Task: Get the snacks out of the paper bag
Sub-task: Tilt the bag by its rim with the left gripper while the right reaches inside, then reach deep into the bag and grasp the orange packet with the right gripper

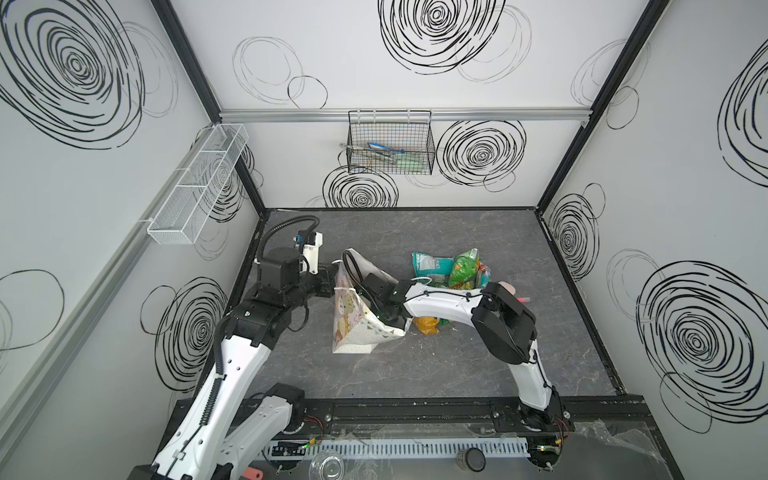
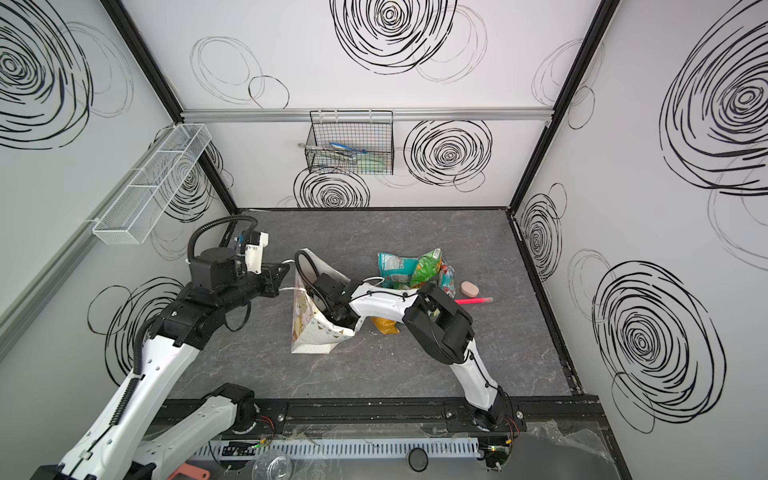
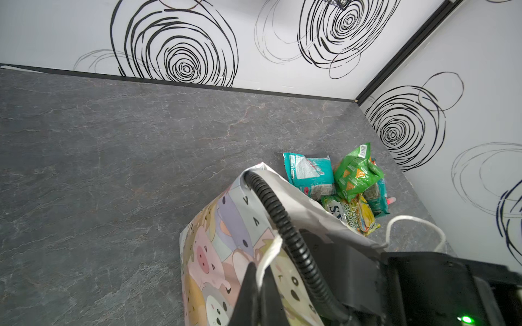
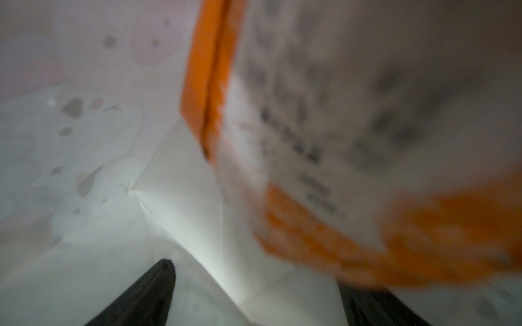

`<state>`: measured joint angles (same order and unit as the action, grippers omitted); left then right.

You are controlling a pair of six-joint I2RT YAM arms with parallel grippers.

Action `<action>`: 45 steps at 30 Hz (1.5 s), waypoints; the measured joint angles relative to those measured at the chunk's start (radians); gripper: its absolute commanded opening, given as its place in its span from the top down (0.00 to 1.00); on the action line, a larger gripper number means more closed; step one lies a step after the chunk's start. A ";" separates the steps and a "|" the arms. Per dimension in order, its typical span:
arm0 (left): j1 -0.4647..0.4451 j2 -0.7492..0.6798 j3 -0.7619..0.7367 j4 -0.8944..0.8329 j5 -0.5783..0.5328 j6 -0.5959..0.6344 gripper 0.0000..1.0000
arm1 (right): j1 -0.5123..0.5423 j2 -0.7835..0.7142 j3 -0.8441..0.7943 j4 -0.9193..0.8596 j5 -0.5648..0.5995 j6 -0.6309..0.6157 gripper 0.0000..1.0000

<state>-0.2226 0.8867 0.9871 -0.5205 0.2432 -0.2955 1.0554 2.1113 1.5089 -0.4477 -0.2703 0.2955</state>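
Note:
The paper bag (image 1: 353, 332) (image 2: 311, 332) stands mid-table, its cartoon-animal side (image 3: 226, 254) facing my left wrist camera. My left gripper (image 3: 258, 265) (image 1: 333, 274) is shut on the bag's white cord handle (image 3: 271, 251) at the rim. My right arm reaches down into the bag's mouth. Inside it my right gripper (image 4: 260, 282) stands open, and a blurred orange-and-white snack packet (image 4: 339, 113) lies close over one finger. On the table to the right of the bag lie a teal snack (image 1: 432, 266) (image 3: 309, 172), a green one (image 1: 465, 268) (image 3: 357, 172) and a yellow one (image 1: 428, 324).
A pink oval object (image 2: 469, 289) and a pink-red stick (image 2: 473, 300) lie right of the snack pile. A black wire basket (image 1: 390, 145) hangs on the back wall and a white mesh shelf (image 1: 199, 183) on the left wall.

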 measured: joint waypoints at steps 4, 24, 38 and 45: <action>0.000 0.000 -0.003 0.033 0.034 -0.020 1.00 | 0.000 0.032 0.030 0.020 -0.026 0.016 0.13; 0.000 -0.005 -0.041 0.090 0.109 -0.052 1.00 | -0.001 0.046 0.063 -0.005 0.008 0.037 0.96; -0.049 0.063 0.036 0.074 0.099 -0.042 1.00 | -0.069 -0.343 -0.012 0.115 0.067 0.117 0.63; -0.098 0.064 0.055 0.079 0.056 0.026 1.00 | -0.089 -0.434 -0.026 0.156 0.075 0.107 0.38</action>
<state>-0.3202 0.9504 1.0424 -0.4416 0.2996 -0.2695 0.9665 1.6772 1.4830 -0.2916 -0.1951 0.4026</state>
